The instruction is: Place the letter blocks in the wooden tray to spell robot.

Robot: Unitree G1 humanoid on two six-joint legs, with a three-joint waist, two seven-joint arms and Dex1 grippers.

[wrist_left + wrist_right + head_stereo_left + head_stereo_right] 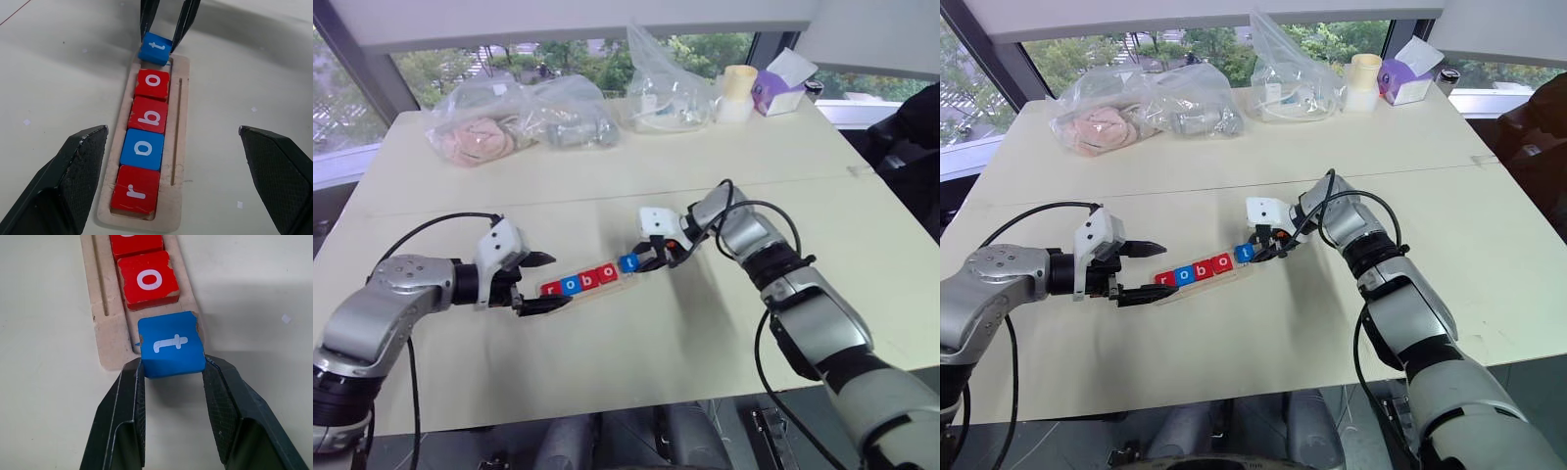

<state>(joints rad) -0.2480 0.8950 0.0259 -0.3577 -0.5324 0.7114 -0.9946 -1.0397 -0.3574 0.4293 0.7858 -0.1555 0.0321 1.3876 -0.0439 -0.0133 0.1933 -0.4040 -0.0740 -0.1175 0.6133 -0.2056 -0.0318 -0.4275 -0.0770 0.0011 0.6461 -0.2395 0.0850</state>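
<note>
The wooden tray lies mid-table, angled. In its slot sit a red r, a blue o, a red b and a red o in a row. A blue t block is at the tray's right end beside the red o, slightly askew. My right gripper is shut on it, one finger on each side. Whether the t lies flat in the slot I cannot tell. My left gripper stands wide open at the tray's left end, its fingers on either side of the r, touching nothing.
Clear plastic bags holding items lie along the table's far side, with another bag, a pale cup and a purple tissue box to their right. Bare tabletop surrounds the tray on all sides.
</note>
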